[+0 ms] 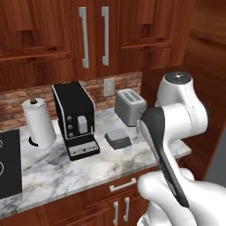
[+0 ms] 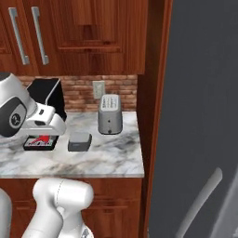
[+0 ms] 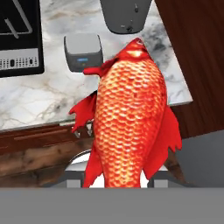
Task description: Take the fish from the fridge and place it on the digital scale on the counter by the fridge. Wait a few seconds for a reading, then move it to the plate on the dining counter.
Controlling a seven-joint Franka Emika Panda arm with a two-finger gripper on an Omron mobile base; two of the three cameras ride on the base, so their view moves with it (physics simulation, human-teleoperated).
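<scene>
My gripper (image 2: 42, 135) is shut on the fish (image 3: 129, 113), a bright red-orange scaled fish that hangs between the fingers, head away from the hand. It hovers above the front part of the marble counter (image 2: 107, 158), a little short and right of the digital scale (image 3: 83, 51), a low dark grey block (image 1: 117, 139) (image 2: 79, 141) with nothing on it. The fridge (image 2: 200, 116) stands right of the counter with its grey door closed. The plate and the dining counter are out of view.
A silver toaster (image 1: 130, 106) (image 2: 110, 114) stands just behind the scale. A black coffee machine (image 1: 75, 119) sits to its left, then a paper towel roll (image 1: 39, 121) and a black cooktop (image 1: 9, 163). Wooden cabinets (image 1: 92, 35) hang above.
</scene>
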